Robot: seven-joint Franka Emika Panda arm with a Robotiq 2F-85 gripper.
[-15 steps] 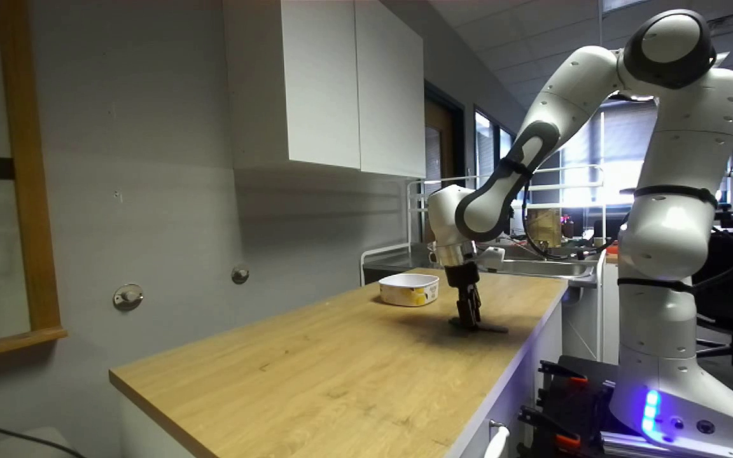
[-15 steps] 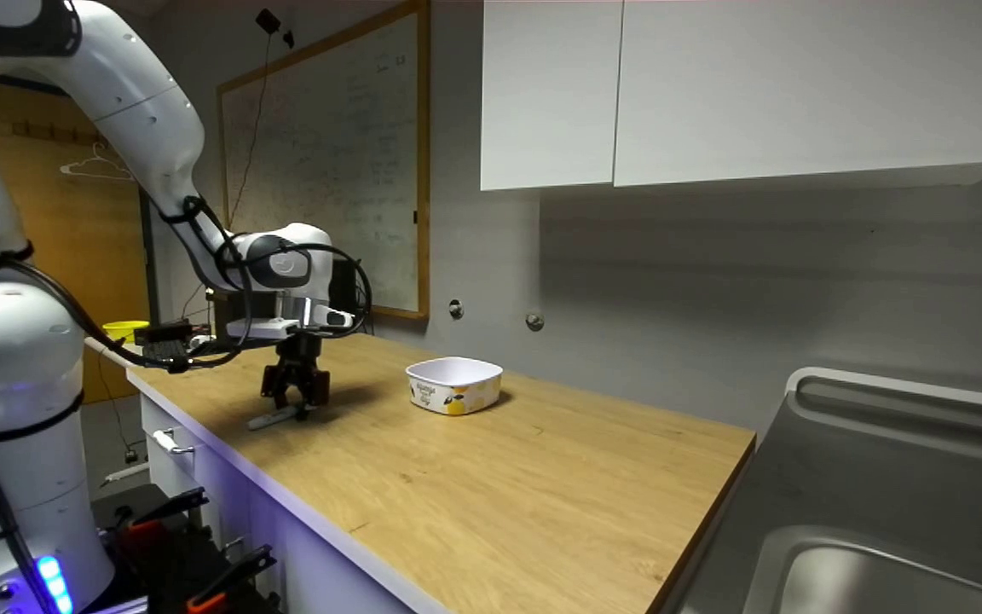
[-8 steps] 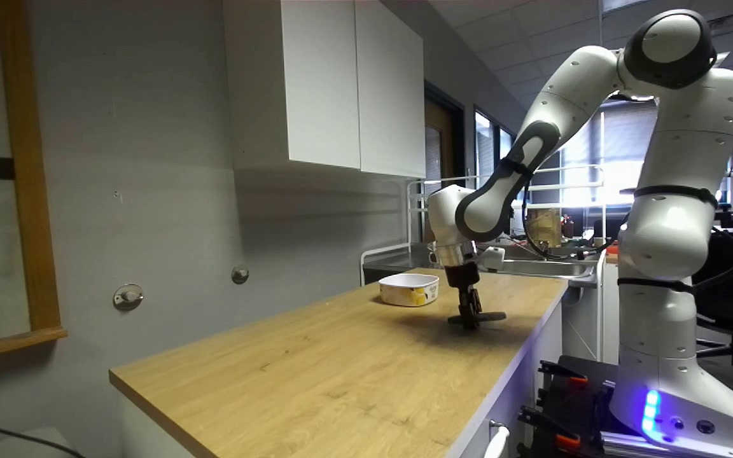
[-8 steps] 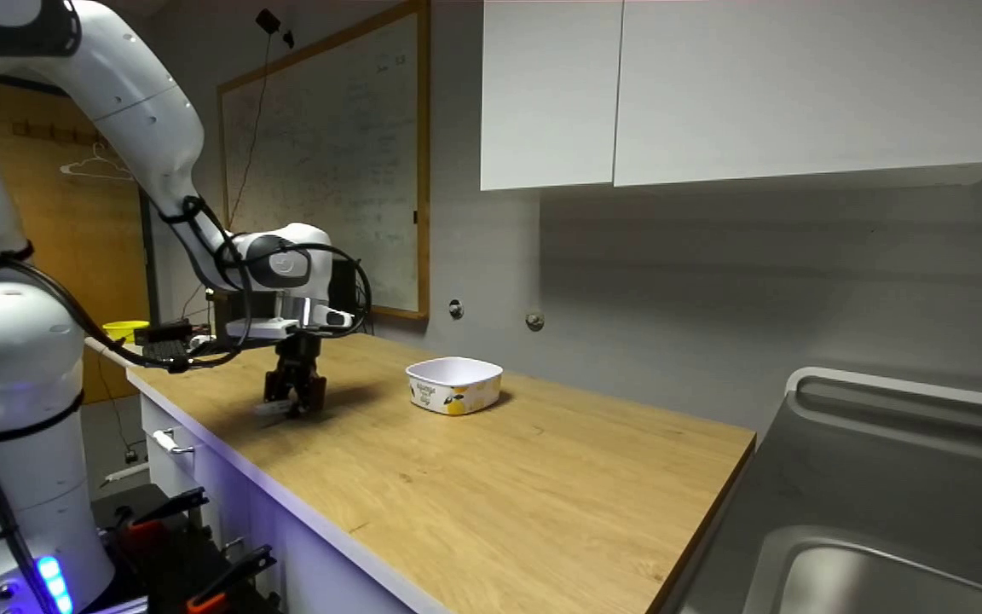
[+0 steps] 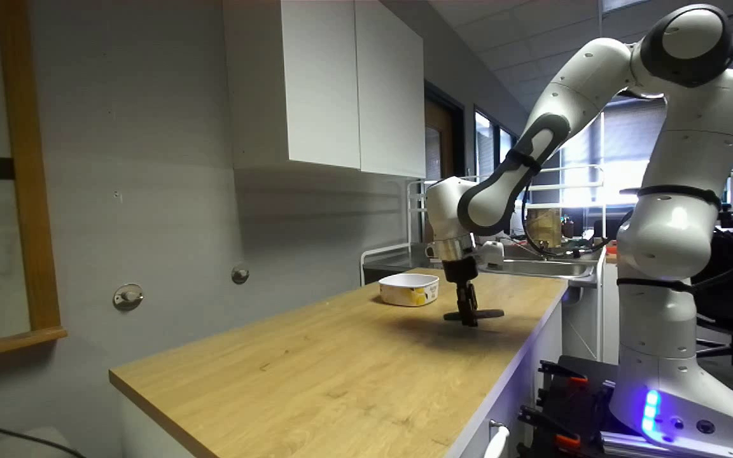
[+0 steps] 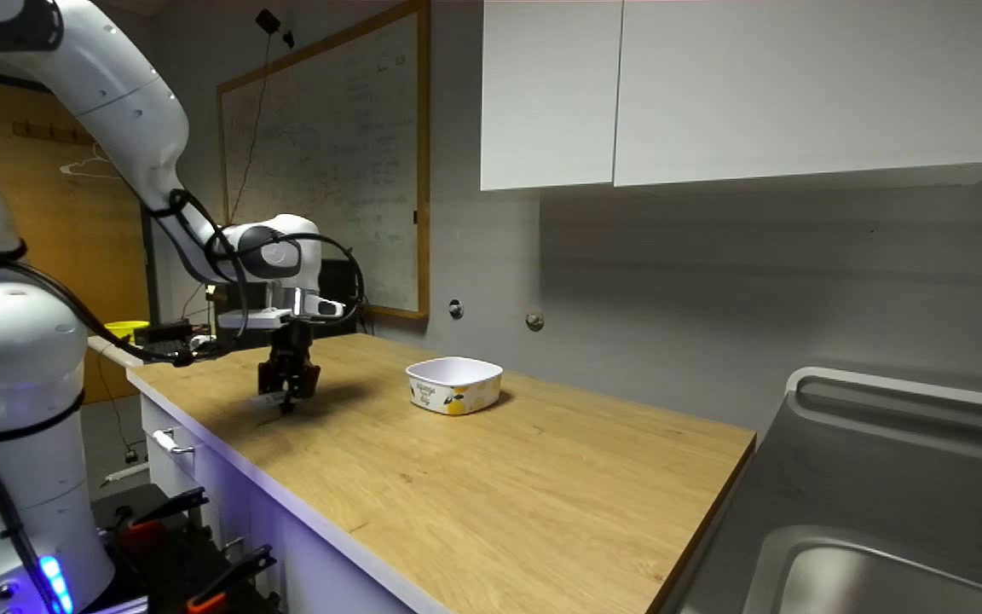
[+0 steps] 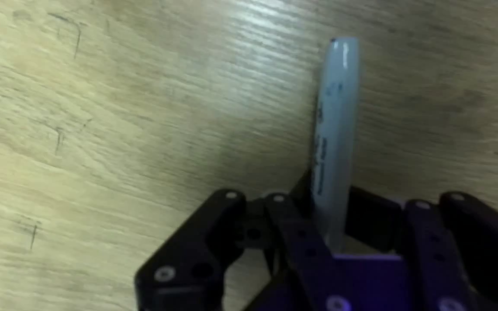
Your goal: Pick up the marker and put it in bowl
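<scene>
The marker (image 7: 337, 116) is a pale grey-white pen in the wrist view, with small dark print along its side. My gripper (image 7: 330, 207) is shut on it, one dark finger pressing each side, and its lower end is hidden among the fingers. In an exterior view the marker (image 5: 490, 313) looks dark and lies roughly level across the fingertips, a little above the counter. The bowl (image 6: 457, 399), white inside with a lemon pattern outside, stands on the counter apart from the gripper (image 6: 288, 397). It also shows in an exterior view as the bowl (image 5: 398, 295), toward the wall from the gripper.
The wooden counter (image 5: 315, 369) carries the bowl, with its front edge near the robot base. White cabinets (image 6: 755, 94) hang on the wall above. A metal sink (image 6: 866, 563) adjoins one end of the counter.
The fingers have closed on the marker, which lay on the counter a second ago. Gripper and marker have since risen slightly together. The bowl has stayed put.
</scene>
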